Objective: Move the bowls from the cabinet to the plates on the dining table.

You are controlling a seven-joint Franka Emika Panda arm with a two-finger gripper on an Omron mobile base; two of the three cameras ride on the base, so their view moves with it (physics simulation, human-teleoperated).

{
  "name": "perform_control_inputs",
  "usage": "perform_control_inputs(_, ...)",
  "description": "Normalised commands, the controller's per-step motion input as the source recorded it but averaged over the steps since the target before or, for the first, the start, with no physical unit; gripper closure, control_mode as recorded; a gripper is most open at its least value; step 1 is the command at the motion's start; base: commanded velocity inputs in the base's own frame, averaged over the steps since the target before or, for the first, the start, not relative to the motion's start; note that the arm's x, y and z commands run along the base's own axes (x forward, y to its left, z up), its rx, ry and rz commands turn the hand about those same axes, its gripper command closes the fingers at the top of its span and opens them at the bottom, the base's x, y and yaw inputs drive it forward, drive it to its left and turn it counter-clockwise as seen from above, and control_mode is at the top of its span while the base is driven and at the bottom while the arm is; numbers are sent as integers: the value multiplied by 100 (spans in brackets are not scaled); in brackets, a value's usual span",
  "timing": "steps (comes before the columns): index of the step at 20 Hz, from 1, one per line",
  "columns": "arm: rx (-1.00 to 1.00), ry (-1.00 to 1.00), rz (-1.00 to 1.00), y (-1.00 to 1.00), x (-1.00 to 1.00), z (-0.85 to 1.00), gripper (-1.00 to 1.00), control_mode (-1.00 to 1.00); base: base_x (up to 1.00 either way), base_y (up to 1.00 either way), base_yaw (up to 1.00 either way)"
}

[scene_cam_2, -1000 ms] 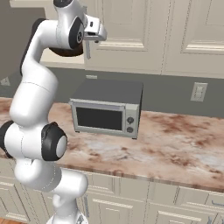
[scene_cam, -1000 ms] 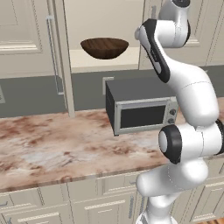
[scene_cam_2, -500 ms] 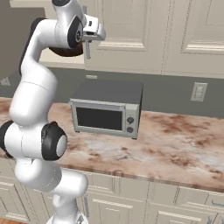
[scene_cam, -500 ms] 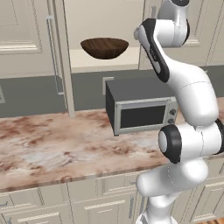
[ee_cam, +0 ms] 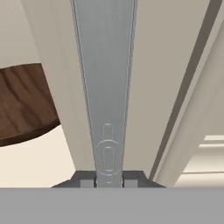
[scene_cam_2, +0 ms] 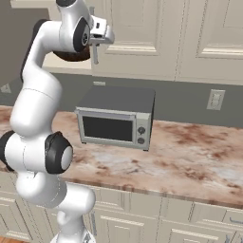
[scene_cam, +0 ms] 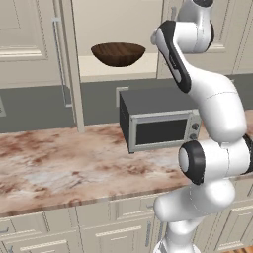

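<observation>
The cabinet (scene_cam: 114, 69) stands with its left door swung open, and a wide dark-brown wooden bowl (scene_cam: 118, 53) rests on the pale shelf inside. The bowl's rim (ee_cam: 22, 109) shows at the left of the hand view, and it peeks out behind the arm (scene_cam_2: 71, 56) in the right base view. My gripper (ee_cam: 108, 180) is raised at the cabinet's right door, shut on that door's vertical metal bar handle (ee_cam: 105, 87), which runs up from between the fingertips. From the right base view the hand sits against the same handle (scene_cam_2: 95, 54). The plates and dining table are out of view.
A grey microwave (scene_cam: 159, 124) sits on the pinkish marbled counter (scene_cam: 59, 163) below the cabinet, also seen from the right (scene_cam_2: 116, 121). The open left door (scene_cam: 66, 64) juts toward me. Closed wall cabinets (scene_cam_2: 190, 38) continue to the right.
The jaws have closed onto the right door's bar handle. The arm, the bowl and the doors have stayed in place.
</observation>
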Motion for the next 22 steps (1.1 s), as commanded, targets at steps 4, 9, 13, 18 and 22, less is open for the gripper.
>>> perform_control_inputs(4, 0, -18, 0, -26, -28, 0, 100, -100, 0, 0, 0)
perform_control_inputs(9, 0, -27, 0, -35, -60, 2, 100, -100, 0, 0, 0)
perform_control_inputs(13, 0, -25, 0, -36, -65, 5, 100, -100, 0, 0, 0)
perform_control_inputs(18, 0, -19, 0, -47, -65, 0, 100, -100, 0, 0, 0)
perform_control_inputs(22, 0, -15, 0, -56, -64, 0, 100, -100, 0, 0, 0)
